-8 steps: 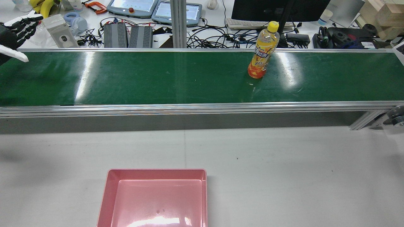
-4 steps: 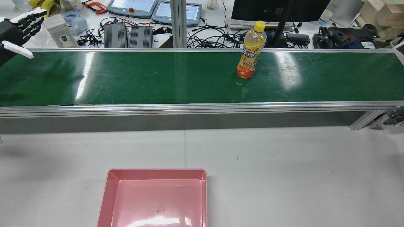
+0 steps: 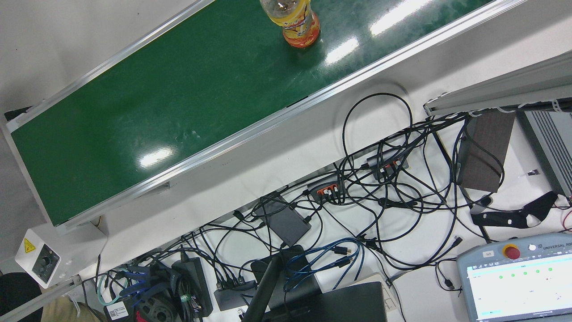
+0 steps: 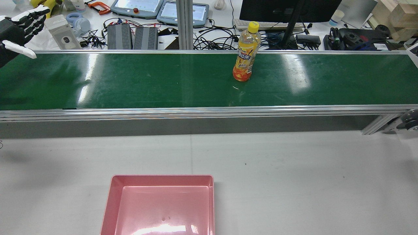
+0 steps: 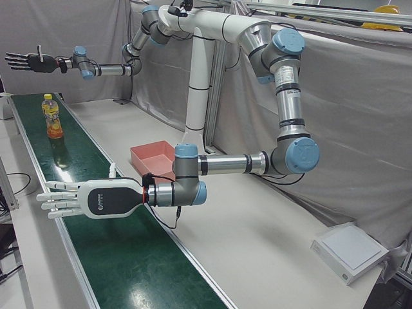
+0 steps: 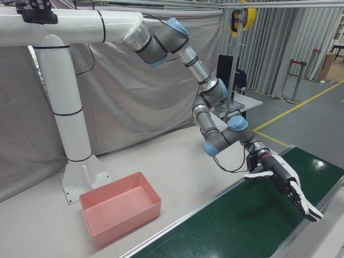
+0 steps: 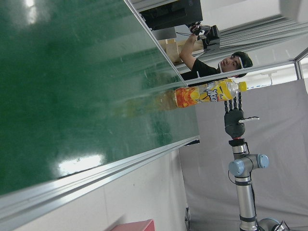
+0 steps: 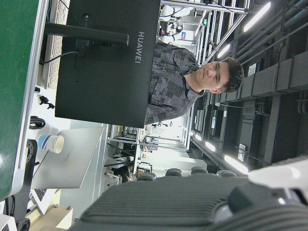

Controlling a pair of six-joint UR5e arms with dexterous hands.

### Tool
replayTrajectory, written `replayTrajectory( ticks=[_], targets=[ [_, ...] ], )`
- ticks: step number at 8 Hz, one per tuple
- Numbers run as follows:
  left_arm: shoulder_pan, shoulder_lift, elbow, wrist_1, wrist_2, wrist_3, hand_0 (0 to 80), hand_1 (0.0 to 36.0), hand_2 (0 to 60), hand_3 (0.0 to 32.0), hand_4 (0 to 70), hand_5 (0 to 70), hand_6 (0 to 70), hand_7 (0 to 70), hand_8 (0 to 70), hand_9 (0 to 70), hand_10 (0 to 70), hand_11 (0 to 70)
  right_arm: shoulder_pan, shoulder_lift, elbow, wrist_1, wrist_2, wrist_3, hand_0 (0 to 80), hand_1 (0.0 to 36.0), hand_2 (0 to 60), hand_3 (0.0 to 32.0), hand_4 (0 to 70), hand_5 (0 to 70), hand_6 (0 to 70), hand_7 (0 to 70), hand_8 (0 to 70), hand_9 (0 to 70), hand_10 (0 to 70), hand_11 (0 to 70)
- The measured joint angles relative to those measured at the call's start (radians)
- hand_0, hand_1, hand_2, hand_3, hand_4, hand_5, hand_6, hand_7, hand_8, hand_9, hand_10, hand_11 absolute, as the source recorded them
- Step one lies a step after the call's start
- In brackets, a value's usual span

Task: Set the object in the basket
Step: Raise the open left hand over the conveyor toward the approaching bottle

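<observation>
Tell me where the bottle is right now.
In the rear view the bottle stands upright on the green conveyor belt, right of centre near its far rail, far from the pink basket.

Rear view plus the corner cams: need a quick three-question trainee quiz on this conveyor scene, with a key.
1. True or false: the orange drink bottle lies on its side on the green belt.
2. Multiple choice: what does the pink basket hold? A) the bottle B) nothing C) a paper cup
3. Fill in: the left hand holds nothing and its fingers are apart, so it is ____ (open/shut).

Key: 1 false, it stands upright, cap on top. 2 B. 3 open.
</observation>
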Motion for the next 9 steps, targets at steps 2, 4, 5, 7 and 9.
replayTrajectory(
  ticks=[2, 4, 5, 7, 9],
  targets=[
    [0.003, -0.005, -0.008, 0.000, 0.000, 0.000, 56.6, 10.7, 0.0, 0.0, 12.5, 13.9, 0.0, 1.0, 0.3, 0.9, 0.0, 1.3, 0.000, 0.000, 0.000, 0.000, 0.000, 0.000, 0.0, 0.0, 0.0, 0.0, 0.0, 0.0, 0.0, 0.0, 0.0, 0.0, 0.0, 0.0],
    [0.005, -0.020, -0.012, 0.004, 0.001, 0.004, 56.3, 10.6, 0.0, 0.0, 12.8, 16.4, 0.0, 1.1, 1.0, 1.8, 0.5, 2.4, 0.000, 0.000, 0.000, 0.000, 0.000, 0.000, 0.0, 0.0, 0.0, 0.0, 0.0, 0.0, 0.0, 0.0, 0.0, 0.0, 0.0, 0.0],
    [0.007, -0.026, -0.012, 0.008, 0.001, 0.006, 56.5, 10.3, 0.0, 0.0, 12.9, 17.7, 0.0, 1.1, 1.6, 2.0, 0.4, 2.2, 0.000, 0.000, 0.000, 0.000, 0.000, 0.000, 0.0, 0.0, 0.0, 0.0, 0.0, 0.0, 0.0, 0.0, 0.0, 0.0, 0.0, 0.0],
    [0.052, -0.057, -0.011, 0.018, 0.001, 0.008, 56.0, 9.9, 0.0, 0.0, 12.3, 16.5, 0.0, 0.9, 1.4, 1.9, 1.5, 3.8, 0.000, 0.000, 0.000, 0.000, 0.000, 0.000, 0.0, 0.0, 0.0, 0.0, 0.0, 0.0, 0.0, 0.0, 0.0, 0.0, 0.0, 0.0],
    [0.087, -0.083, -0.008, 0.030, 0.001, 0.013, 55.5, 9.5, 0.0, 0.0, 11.5, 15.8, 0.0, 1.1, 1.6, 2.2, 1.4, 3.6, 0.000, 0.000, 0.000, 0.000, 0.000, 0.000, 0.0, 0.0, 0.0, 0.0, 0.0, 0.0, 0.0, 0.0, 0.0, 0.0, 0.0, 0.0]
  ],
)
